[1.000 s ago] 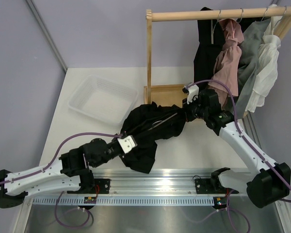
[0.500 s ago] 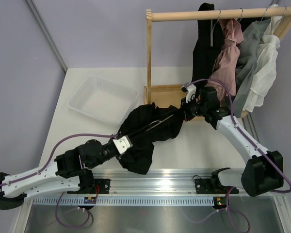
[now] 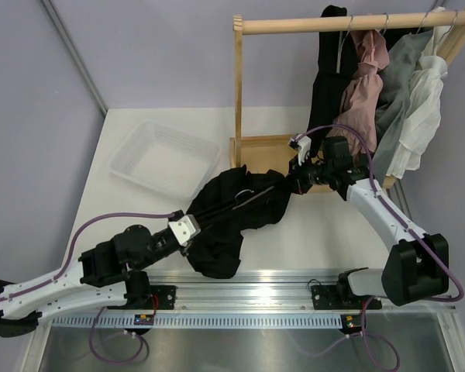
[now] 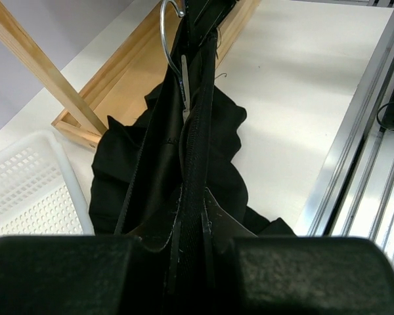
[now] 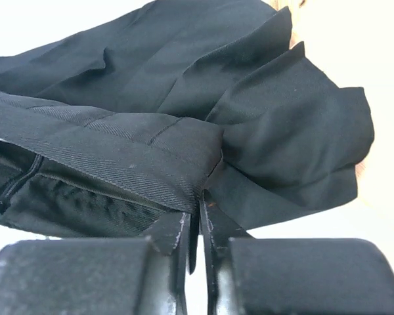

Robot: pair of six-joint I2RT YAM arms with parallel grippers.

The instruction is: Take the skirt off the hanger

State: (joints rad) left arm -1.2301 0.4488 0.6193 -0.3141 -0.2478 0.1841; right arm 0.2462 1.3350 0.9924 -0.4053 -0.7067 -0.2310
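Observation:
The black skirt (image 3: 232, 209) is stretched in the air between my two grippers, its loose folds hanging toward the table. My left gripper (image 3: 187, 229) is shut on the skirt's waistband by the zip, as the left wrist view shows (image 4: 192, 220). My right gripper (image 3: 293, 184) is shut on the other corner of the waist (image 5: 197, 213). The grey hanger (image 3: 246, 194) lies inside the waist as a thin line. Its metal hook (image 4: 163, 33) sticks out at the top of the left wrist view, with the skirt (image 4: 164, 164) draped below it.
A white mesh basket (image 3: 164, 157) sits at the left rear. A wooden rack (image 3: 238, 93) with a tray base (image 3: 263, 147) stands behind the skirt, holding a black V-neck garment (image 3: 325, 85) and pink (image 3: 364, 77), grey (image 3: 395, 101) and white (image 3: 422, 116) clothes. A metal rail (image 3: 248, 283) runs along the near edge.
My left gripper has moved only slightly with the waistband in it, keeping the skirt stretched. My right gripper has held its grip and shifted slightly down and toward my left gripper.

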